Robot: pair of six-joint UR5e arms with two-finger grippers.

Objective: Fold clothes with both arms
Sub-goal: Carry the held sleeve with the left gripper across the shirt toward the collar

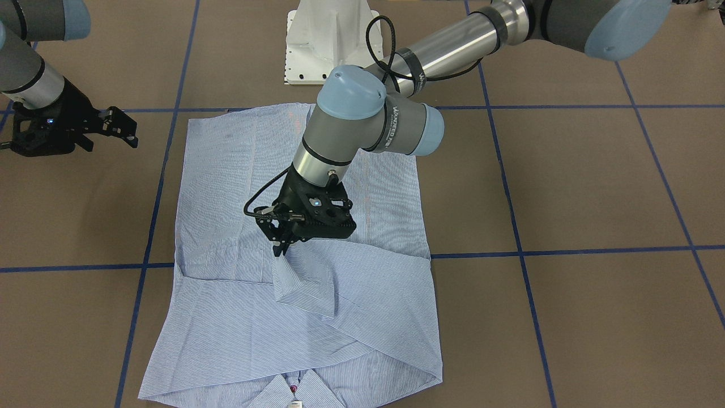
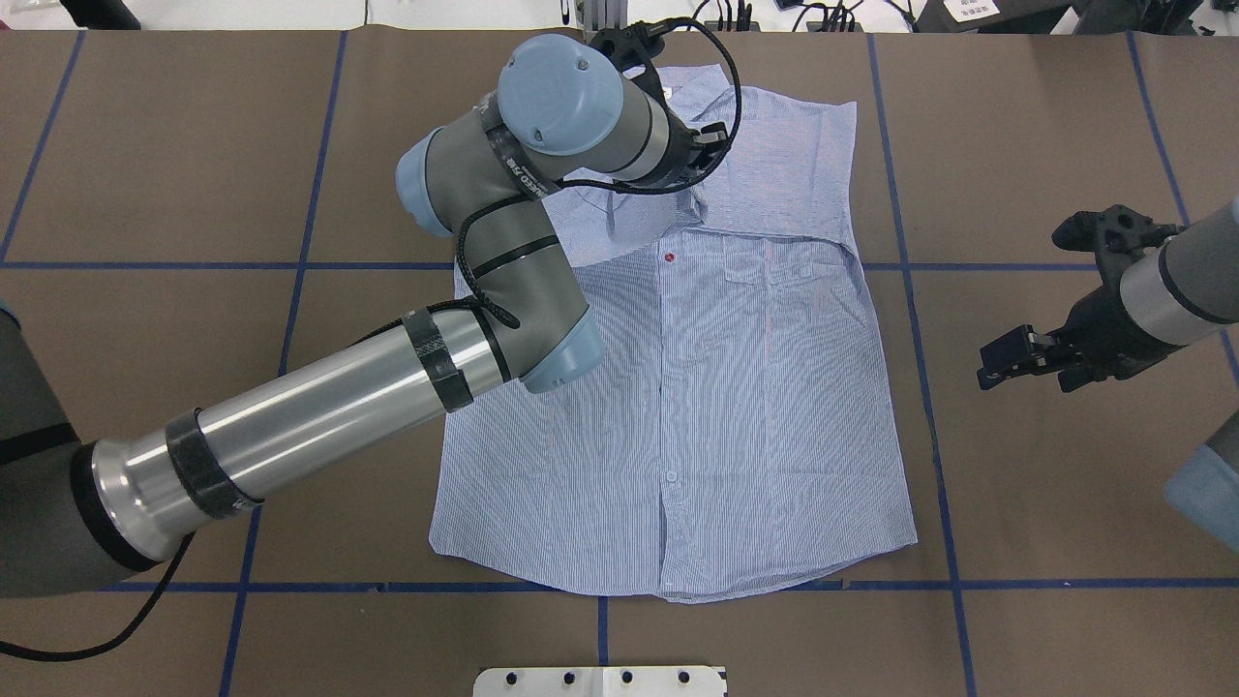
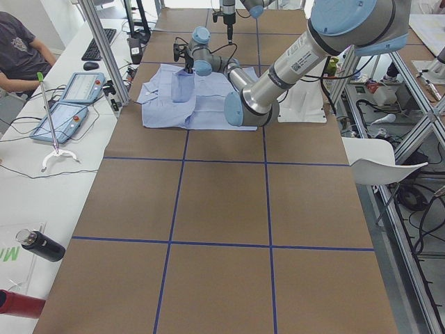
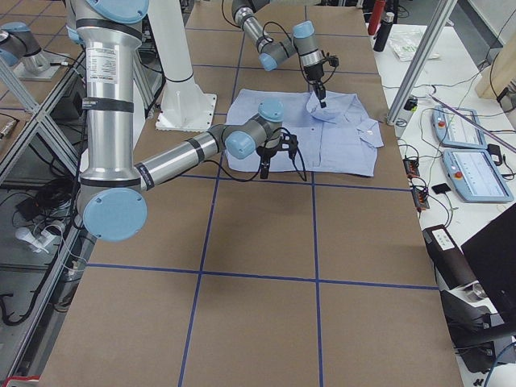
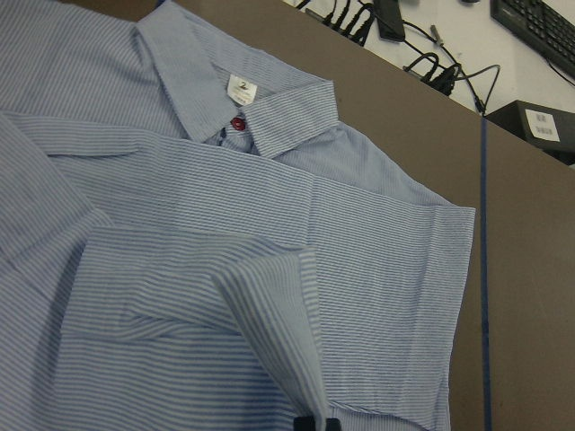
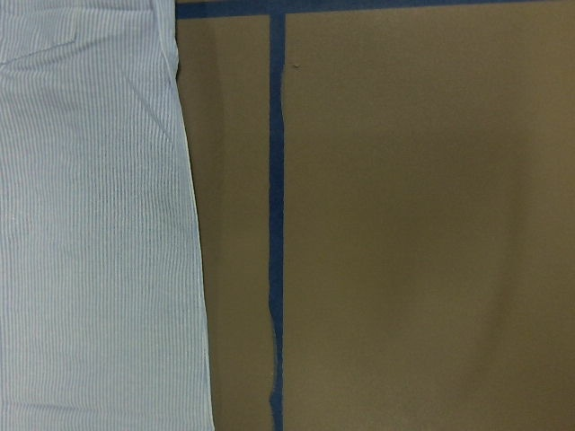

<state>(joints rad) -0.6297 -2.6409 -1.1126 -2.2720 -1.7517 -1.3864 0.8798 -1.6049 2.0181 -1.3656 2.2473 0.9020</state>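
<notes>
shirt [image 1: 226, 323] collar [image 1: 271, 396] cropped, left claw [image 5: 314, 424] mostly cropped

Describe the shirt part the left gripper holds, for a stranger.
On the brown table lies a striped blue shirt, collar away from the robot. One sleeve folds across its chest, its end pinched by the left gripper. Only it rises off the flat cloth.

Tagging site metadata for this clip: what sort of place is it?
Probably a robotics lab cell: teach pendants beside the table, aluminium frame posts at its edge, and a blue tape grid marked on it.
</notes>
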